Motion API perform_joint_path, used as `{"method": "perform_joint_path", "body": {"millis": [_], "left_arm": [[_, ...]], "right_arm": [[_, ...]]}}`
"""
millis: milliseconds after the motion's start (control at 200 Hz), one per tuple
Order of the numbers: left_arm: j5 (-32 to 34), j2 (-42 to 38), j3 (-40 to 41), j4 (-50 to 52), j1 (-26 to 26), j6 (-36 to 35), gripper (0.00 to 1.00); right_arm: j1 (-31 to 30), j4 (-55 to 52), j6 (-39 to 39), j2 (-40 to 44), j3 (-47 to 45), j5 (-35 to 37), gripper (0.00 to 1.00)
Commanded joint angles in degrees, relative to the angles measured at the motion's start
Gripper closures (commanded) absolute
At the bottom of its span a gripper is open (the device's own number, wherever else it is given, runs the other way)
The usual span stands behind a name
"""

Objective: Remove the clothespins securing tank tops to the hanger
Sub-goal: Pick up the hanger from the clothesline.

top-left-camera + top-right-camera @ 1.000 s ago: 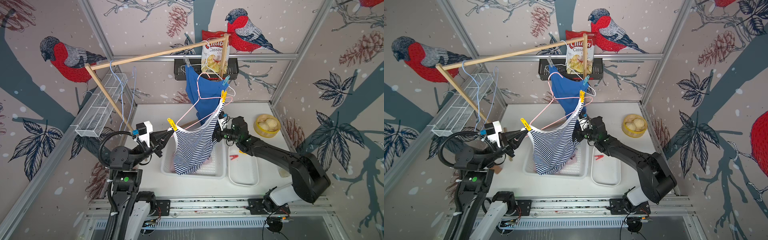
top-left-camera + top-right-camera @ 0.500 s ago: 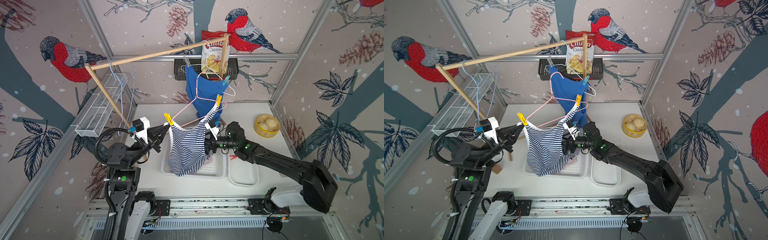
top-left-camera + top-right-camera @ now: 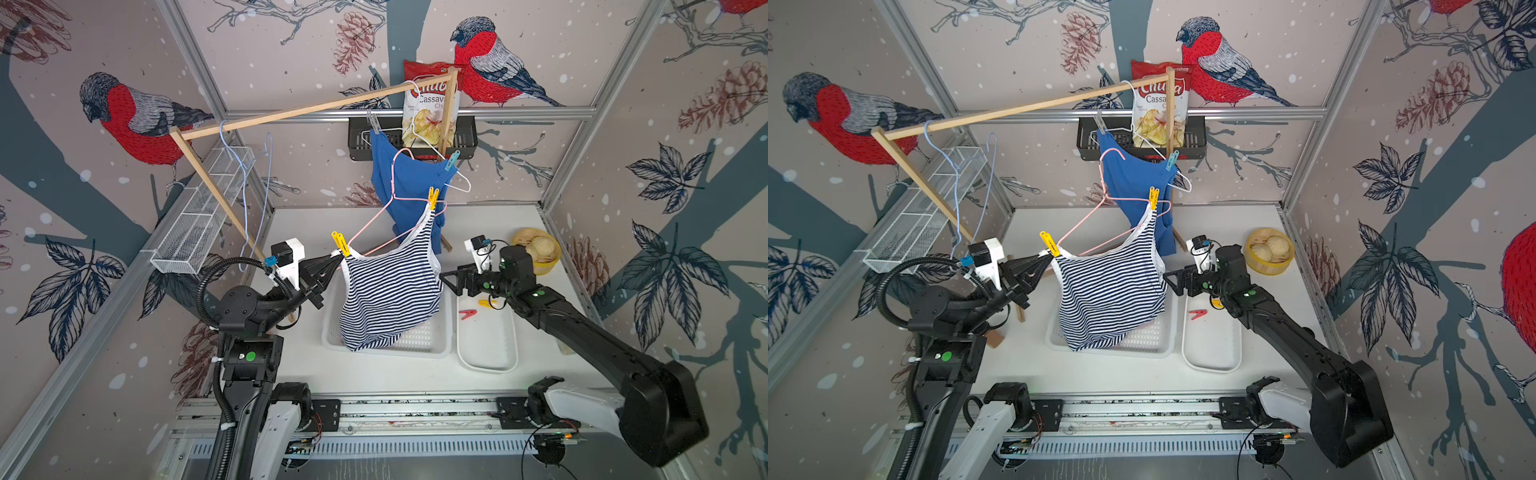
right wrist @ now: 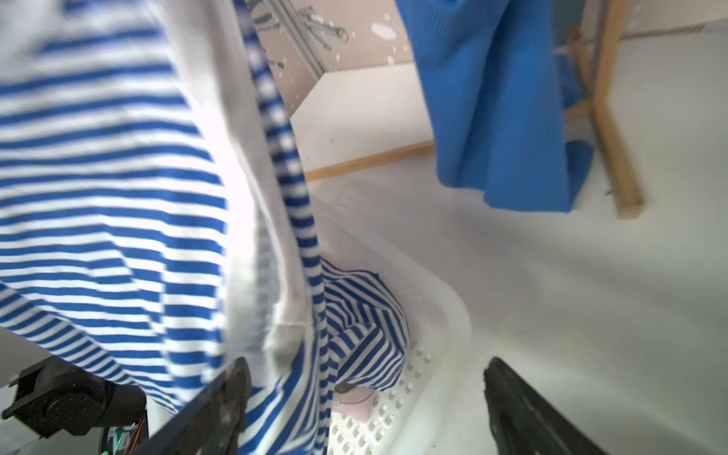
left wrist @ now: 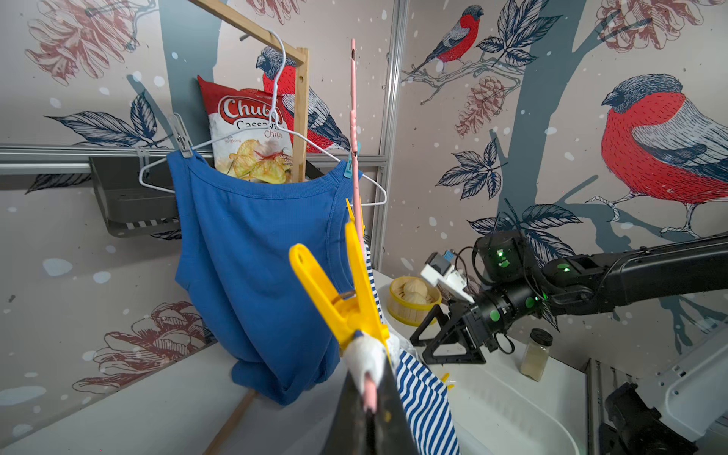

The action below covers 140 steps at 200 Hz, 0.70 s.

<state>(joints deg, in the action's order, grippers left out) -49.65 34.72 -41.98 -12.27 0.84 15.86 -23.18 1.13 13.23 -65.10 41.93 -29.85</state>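
Mid-frame, the black left gripper (image 3: 332, 264) clenched a pink wire hanger (image 3: 376, 218) beside a yellow plastic clothespin (image 3: 340, 244); the black right gripper (image 3: 448, 279) gaped beside the striped tank top (image 3: 386, 299).

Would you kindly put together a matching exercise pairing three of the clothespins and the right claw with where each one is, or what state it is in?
Things:
1. red clothespin
2. grey clothespin
3. yellow clothespin nearest the left claw
4. right claw

Places or states:
A. clipped on the blue tank top
B. open
C. lying in the oval white tray
D. clipped on the striped tank top

Pairs: 1-C, 2-A, 3-D, 4-B.
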Motion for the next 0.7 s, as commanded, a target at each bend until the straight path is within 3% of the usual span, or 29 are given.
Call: {"method": "perform_joint_path", "body": {"millis": [0,195,400,510,695], "left_arm": [[-5.8,1.0,0.7,-8.9,-0.1,3.7,1.0],[-14.6,1.6,1.6,-11.7,-0.2,4.2,1.0],[-19.8,2.6,1.4,-12.8,0.2,3.1,1.0],[-19.4,2.0,0.9,-11.0,2.1,-0.5,1.0],[-20.1,2.2,0.1,-11.4,4.0,-2.0,1.0]], "right_arm": [[2.9,-0.1,-2.5,4.0,0.5,-1.3,0.06],[13.7,6.6,-1.3,11.1,2.0,-10.9,0.05],[23.1,20.9,7.9,12.5,4.1,-22.8,0.0],[24.9,22.7,9.3,8.0,8.1,-33.3,0.04],[24.9,26.2,6.9,5.5,9.3,-44.1,0.07]]}}
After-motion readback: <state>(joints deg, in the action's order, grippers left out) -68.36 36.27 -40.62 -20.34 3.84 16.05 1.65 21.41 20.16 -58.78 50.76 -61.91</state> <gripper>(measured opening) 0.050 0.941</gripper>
